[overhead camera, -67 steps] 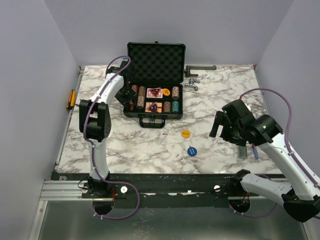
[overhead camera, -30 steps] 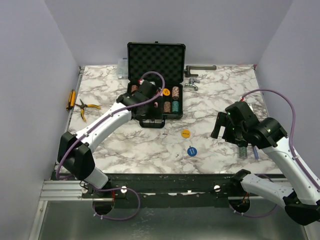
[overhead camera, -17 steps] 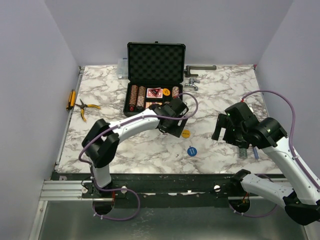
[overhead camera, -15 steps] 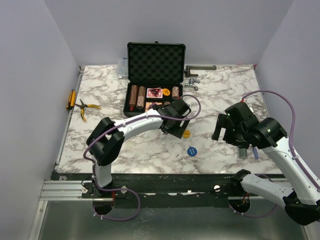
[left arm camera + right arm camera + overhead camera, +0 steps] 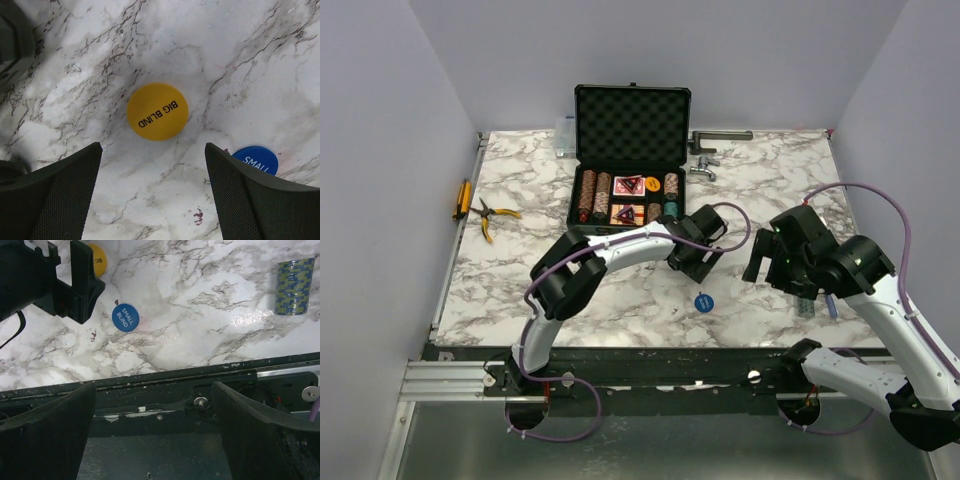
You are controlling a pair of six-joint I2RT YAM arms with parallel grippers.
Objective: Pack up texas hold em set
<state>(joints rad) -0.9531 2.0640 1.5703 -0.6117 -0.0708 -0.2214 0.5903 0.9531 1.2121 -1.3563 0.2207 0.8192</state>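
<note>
**Left gripper (image 5: pixel 152 146) spread over the flat round yellow "BIG BLIND" disc (image 5: pixel 157 111)**

The left gripper's jaws stand wide apart and hold nothing. The yellow disc lies on the white marbled table (image 5: pixel 225 60) just ahead of them, untouched. A flat round blue "SMALL BLIND" disc (image 5: pixel 255 159) lies beside its right finger. The right gripper (image 5: pixel 152 390) is also spread and empty. The open black foam-lined briefcase (image 5: pixel 632 125) stands just beyond the left gripper.

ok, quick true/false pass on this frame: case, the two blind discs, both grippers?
1. The case is shut. False: it stands open.
2. The left gripper is open, above the yellow BIG BLIND disc. True.
3. The blue SMALL BLIND disc is packed in the case. False: it lies on the table.
4. The right gripper is open and empty. True.
</note>
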